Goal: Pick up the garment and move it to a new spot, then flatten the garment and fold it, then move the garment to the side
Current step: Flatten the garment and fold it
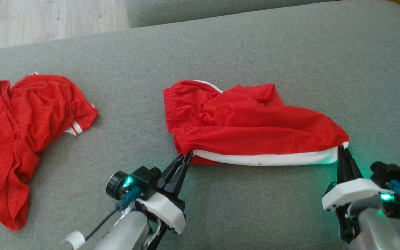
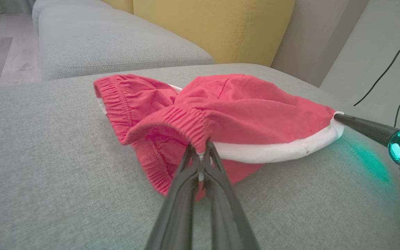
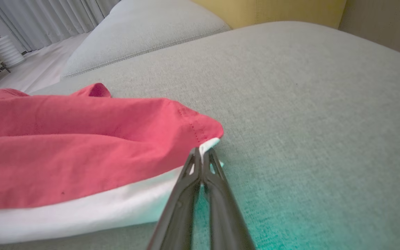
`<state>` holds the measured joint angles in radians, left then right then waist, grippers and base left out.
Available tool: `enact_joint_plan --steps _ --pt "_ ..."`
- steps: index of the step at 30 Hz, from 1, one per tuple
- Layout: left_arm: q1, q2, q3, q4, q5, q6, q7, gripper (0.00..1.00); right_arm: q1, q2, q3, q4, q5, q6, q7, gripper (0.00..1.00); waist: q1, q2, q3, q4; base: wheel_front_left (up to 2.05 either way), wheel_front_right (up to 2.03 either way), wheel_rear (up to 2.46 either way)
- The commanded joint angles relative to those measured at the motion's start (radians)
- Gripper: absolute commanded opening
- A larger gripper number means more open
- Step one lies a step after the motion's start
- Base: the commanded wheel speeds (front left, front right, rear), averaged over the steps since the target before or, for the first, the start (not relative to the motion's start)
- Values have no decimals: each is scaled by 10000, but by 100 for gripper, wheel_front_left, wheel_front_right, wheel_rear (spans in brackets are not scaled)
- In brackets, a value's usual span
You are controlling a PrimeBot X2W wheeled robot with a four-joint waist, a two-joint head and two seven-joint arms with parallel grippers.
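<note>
Left gripper [image 1: 187,153] pinches the garment [image 1: 248,118] at its waistband [image 1: 183,138], right gripper [image 1: 342,147] clamps the white trim [image 1: 266,159] — looks like flattening; next, stretch apart evenly.

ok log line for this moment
left gripper: shut on shorts waistband | right gripper: shut on shorts hem corner | shorts: crumpled on cushion | shirt: lying apart, left

Illumination is soft, even daylight. Shadows are faint, limited to a thin dark band under the garment [image 1: 255,121]. A green indicator light behind the right gripper [image 1: 342,147] casts a teal glow on the grey cushion [image 1: 255,52] — visible in all three views. Wrist views render the red paler, bend lines at the edges and soften the near fingers [image 3: 182,208].
</note>
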<state>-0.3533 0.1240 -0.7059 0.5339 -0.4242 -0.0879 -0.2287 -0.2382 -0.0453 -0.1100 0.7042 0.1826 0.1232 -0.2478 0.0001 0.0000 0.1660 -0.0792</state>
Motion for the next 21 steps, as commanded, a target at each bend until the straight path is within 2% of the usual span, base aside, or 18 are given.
enact_joint_plan --steps 1,13,17,21 --pt "-284 199 292 -277 -64 73 -8 0 -127 -49 290 -431 -125 75 -138 0 -1 0 -43 -15 0 0 0" --pt "-854 905 571 -906 -65 190 315 0 6 -49 1395 -3355 -92 75 -139 0 -1 0 -560 -80 0 0 0" --pt "-1673 1490 654 -1464 54 49 917 0 -412 -92 1639 -4646 -86 75 -10 0 -1 0 -809 -61 0 0 0" --pt "-2821 2100 759 -2078 166 -121 1627 0 -1188 -440 1940 -5833 -50 75 520 0 -1 0 -1090 -56 0 0 0"
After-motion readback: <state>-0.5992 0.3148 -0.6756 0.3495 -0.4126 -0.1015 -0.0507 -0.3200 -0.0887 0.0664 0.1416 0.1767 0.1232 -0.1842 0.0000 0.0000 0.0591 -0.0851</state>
